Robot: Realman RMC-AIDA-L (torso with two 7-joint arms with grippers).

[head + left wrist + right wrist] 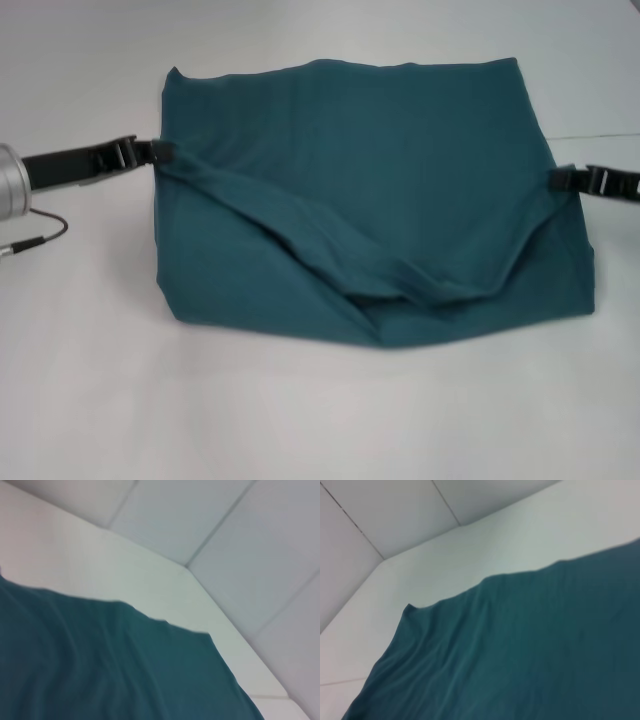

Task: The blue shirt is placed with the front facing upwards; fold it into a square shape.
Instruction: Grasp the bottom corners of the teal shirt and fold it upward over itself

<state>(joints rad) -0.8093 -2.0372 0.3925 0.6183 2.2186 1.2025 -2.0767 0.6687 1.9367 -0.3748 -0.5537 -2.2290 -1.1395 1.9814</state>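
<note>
The blue shirt [370, 200] lies on the white table [300, 410], plain teal side up, with no print showing. Its near part is doubled over, and the folded edge sags in a curve between the two grippers. My left gripper [160, 153] is at the shirt's left edge, shut on the cloth where the fold begins. At the right edge my right gripper [566, 178] pinches the other end of the fold. Teal cloth fills the near part of both wrist views, as the blue shirt [100, 665] and the blue shirt [520, 650]; neither shows its own fingers.
A thin black cable [40, 235] hangs from the silver left arm [12, 180]. The table's far edge and corner [185, 567] show in the wrist views, with grey wall panels [385, 515] beyond.
</note>
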